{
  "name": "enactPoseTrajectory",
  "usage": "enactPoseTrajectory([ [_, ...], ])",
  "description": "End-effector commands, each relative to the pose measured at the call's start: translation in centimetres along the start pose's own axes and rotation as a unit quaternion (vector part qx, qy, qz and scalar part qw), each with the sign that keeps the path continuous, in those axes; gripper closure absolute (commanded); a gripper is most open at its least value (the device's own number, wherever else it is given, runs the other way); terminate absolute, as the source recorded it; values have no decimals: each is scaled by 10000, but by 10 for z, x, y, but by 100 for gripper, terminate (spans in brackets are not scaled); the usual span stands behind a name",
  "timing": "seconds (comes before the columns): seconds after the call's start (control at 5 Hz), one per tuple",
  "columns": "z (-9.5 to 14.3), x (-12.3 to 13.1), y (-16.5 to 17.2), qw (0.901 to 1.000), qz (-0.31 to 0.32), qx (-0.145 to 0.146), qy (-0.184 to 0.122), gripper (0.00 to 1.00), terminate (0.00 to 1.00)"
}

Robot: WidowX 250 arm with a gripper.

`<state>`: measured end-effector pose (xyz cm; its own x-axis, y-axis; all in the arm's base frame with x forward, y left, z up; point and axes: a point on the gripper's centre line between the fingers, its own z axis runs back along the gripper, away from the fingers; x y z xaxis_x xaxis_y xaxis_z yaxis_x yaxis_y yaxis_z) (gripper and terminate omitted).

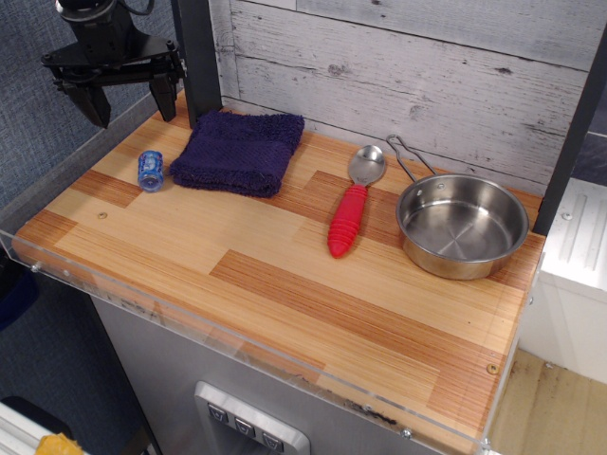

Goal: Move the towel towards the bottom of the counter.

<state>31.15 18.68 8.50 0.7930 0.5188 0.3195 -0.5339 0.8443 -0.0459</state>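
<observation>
The towel [237,150] is a dark purple-navy knitted square lying flat at the back left of the striped wooden counter [285,284], close to the plank wall. My gripper [131,106] is black and hangs above the counter's back left corner, up and to the left of the towel. Its two fingers [95,106] are spread apart with nothing between them. It does not touch the towel.
A small blue cylinder [151,171] lies left of the towel. A spoon with a red ribbed handle [348,218] lies right of it. A steel pan [462,226] sits at the back right. A clear acrylic rim [190,318] edges the counter. A dark post [197,57] stands behind the towel.
</observation>
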Motion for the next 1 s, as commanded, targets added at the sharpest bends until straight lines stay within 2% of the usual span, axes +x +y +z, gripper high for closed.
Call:
enactPoseTrajectory([
  [0.0,0,0,0,10000,0,0,0,0,0],
  [0.6,-20,0,-52,9982,-558,-116,207,0,0],
  [0.8,-28,0,-68,9975,-687,-27,183,0,0],
])
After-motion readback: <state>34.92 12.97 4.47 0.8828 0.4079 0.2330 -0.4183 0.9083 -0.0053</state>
